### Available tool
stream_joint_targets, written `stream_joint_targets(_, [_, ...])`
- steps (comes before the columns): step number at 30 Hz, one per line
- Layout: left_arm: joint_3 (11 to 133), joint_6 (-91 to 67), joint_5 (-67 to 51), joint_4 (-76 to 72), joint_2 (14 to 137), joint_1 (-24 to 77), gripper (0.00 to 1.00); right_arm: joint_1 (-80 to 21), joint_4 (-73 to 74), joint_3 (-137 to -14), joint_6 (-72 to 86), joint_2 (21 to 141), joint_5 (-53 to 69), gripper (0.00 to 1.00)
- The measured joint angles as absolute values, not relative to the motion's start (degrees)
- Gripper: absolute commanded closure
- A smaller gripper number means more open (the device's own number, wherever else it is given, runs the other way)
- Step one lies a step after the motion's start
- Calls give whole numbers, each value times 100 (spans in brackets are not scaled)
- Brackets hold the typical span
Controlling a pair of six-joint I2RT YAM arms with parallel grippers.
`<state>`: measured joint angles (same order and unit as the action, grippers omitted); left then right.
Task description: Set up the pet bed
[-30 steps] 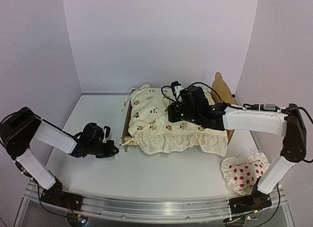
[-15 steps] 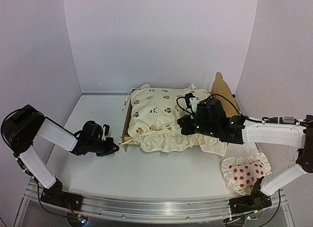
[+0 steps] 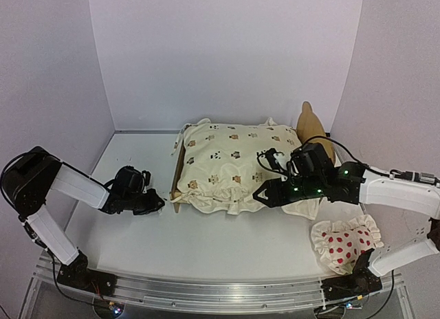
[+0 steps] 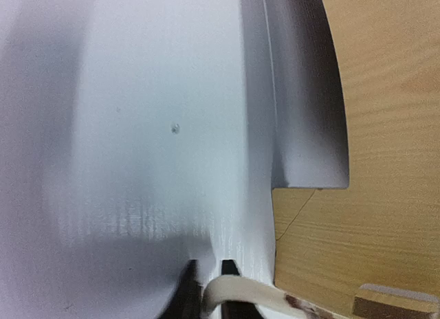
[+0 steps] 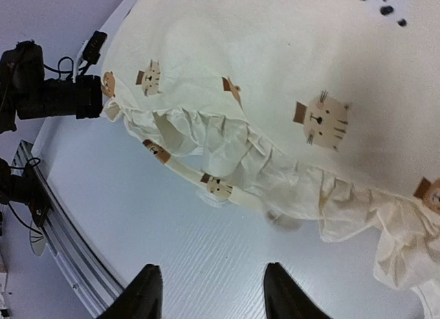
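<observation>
Pet bed (image 3: 311, 128) at the back-middle of the bench (image 3: 227, 247), draped in cream animal-print cover (image 3: 230, 161); right tool (image 3: 265, 195) spread and empty above the cover's front ruffle; left tool (image 3: 158, 205) beside the bed's left corner, fingers (image 4: 187, 293) close about a cream cord (image 4: 240, 291), grip cannot be told

I can read no text, label, brand, number or sign in any of my three views. The only printing I see is the small animal faces on the cream cover (image 5: 275, 71), just ahead of my right gripper (image 5: 211, 272), and the red strawberries on the small pillow, and none of them carries lettering.
</observation>
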<state>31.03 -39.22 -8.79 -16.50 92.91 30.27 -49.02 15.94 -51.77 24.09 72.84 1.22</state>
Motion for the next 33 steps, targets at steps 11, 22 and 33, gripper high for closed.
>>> stream_joint_targets(11, [3301,-3631,518,353,7337,2999,4,-4877,4116,-7481,2003,6945,-1470,9])
stream_joint_targets(22, [4679,-3147,786,1185,7412,3933,19,-3825,5826,-8878,1647,7709,-3115,9])
stream_joint_targets(33, [4840,-2990,757,1169,8228,4096,32,-2489,6260,-8654,1630,8037,-2562,32])
